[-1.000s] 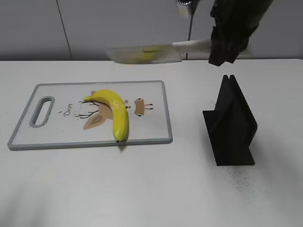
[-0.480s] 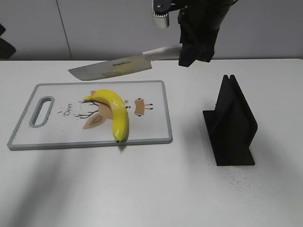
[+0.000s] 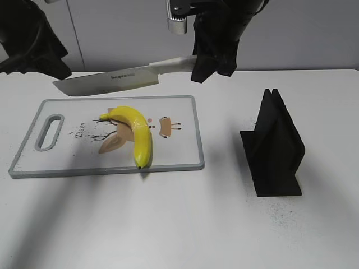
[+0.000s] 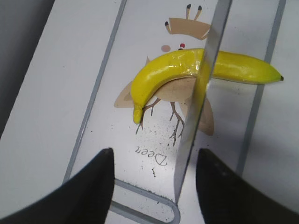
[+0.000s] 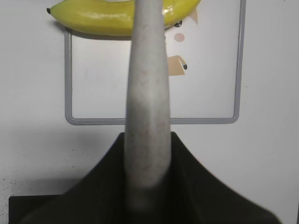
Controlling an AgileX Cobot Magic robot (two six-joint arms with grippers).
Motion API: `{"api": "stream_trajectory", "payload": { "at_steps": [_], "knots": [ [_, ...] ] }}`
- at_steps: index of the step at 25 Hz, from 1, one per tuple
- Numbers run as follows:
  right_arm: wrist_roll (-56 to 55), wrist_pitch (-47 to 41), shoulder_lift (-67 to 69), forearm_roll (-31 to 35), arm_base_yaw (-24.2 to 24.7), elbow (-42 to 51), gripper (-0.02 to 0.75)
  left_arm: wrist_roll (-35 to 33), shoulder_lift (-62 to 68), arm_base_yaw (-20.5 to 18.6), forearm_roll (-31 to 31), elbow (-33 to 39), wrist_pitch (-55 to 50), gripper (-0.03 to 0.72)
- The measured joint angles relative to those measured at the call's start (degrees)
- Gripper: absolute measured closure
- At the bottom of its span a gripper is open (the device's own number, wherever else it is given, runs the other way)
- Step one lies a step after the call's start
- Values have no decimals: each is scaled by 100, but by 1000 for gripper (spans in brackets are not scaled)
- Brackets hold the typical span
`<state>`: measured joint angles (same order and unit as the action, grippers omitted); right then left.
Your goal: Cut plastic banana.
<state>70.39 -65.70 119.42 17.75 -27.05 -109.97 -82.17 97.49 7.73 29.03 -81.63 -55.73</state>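
The plastic banana (image 3: 137, 131) lies on a white cutting board (image 3: 179, 151) with a grey rim, its dark tip over the front edge. It shows in the left wrist view (image 4: 177, 72) and the right wrist view (image 5: 98, 16). My right gripper (image 3: 207, 61) is shut on the white handle of a knife (image 3: 109, 81) and holds it level in the air above the board's far edge. The handle (image 5: 147, 102) runs up the middle of the right wrist view. My left gripper (image 4: 152, 182) is open and empty, high above the board's handle end; its arm (image 3: 28, 39) shows at upper left.
A black knife stand (image 3: 275, 148) sits on the white table to the right of the board. The board has a slot handle (image 3: 49, 131) at its left end and a deer drawing under the banana.
The right gripper has carried the knife leftward and lower, from above the stand to over the board's far edge. The left arm has come into view at upper left.
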Motion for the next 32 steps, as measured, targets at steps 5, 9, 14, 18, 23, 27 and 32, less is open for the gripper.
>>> {"api": "stream_trajectory", "payload": {
  "at_steps": [5,9,14,18,23,27,32],
  "knots": [
    [88,5,0,424,279,0,547,-162,511,98,-17,-303,-49,144],
    [284,-13,0,681,445,0,547,-198,728,233,-12,-419,-26,166],
    [391,-23,6,763,452,0,547,-215,775,315,18,-442,104,333],
    [410,48,106,795,452,0,547,-228,775,320,22,-448,115,611],
    [522,196,211,824,452,0,547,-338,837,320,-63,-448,27,687],
    [533,221,317,808,452,0,547,-349,996,335,-57,-448,21,689],
    [539,221,520,577,467,-5,547,-349,1375,459,-48,-448,188,693]
  ]
}}
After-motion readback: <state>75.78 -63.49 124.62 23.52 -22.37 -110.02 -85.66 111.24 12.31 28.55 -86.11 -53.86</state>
